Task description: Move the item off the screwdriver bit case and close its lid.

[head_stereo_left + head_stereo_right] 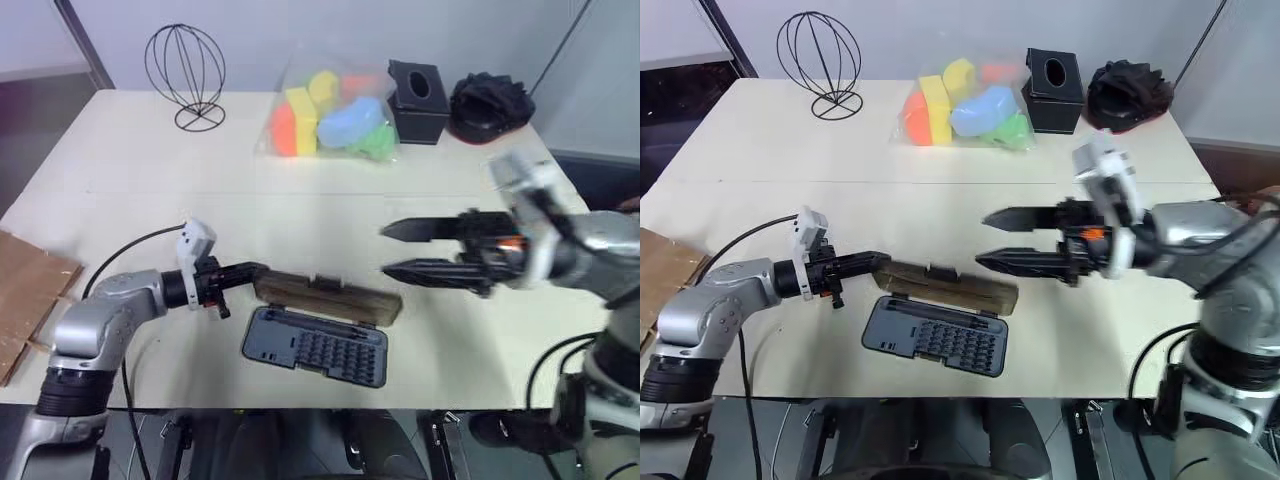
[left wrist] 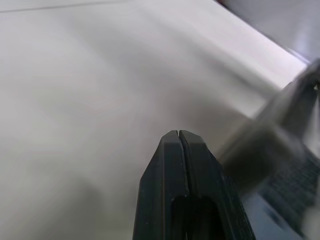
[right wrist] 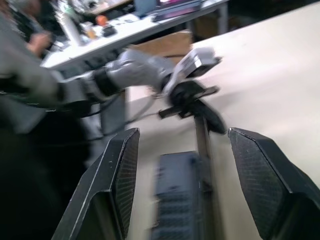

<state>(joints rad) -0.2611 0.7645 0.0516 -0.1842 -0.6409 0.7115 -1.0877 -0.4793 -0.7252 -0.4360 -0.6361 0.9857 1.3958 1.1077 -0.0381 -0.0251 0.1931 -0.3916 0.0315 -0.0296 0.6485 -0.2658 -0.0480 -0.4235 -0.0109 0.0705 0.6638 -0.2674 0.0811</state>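
Note:
The screwdriver bit case (image 1: 315,347) lies open near the table's front edge, its grid of bit slots showing. Its smoky-brown lid (image 1: 330,297) stands partly raised along the hinge at the back. My left gripper (image 1: 255,270) is shut, with its fingertips (image 2: 178,134) against the lid's left end. To the right of the lid my right gripper (image 1: 386,250) hangs above the table, open and holding nothing, pointing left toward the case (image 3: 175,200). The item, a flat brown paper bag (image 1: 25,290), lies at the table's left edge, apart from the case.
Along the back of the table stand a wire globe stand (image 1: 186,72), a clear bag of coloured foam shapes (image 1: 330,115), a black tissue box (image 1: 417,100) and a heap of black cloth (image 1: 490,103). A black cable (image 1: 125,250) trails from my left wrist.

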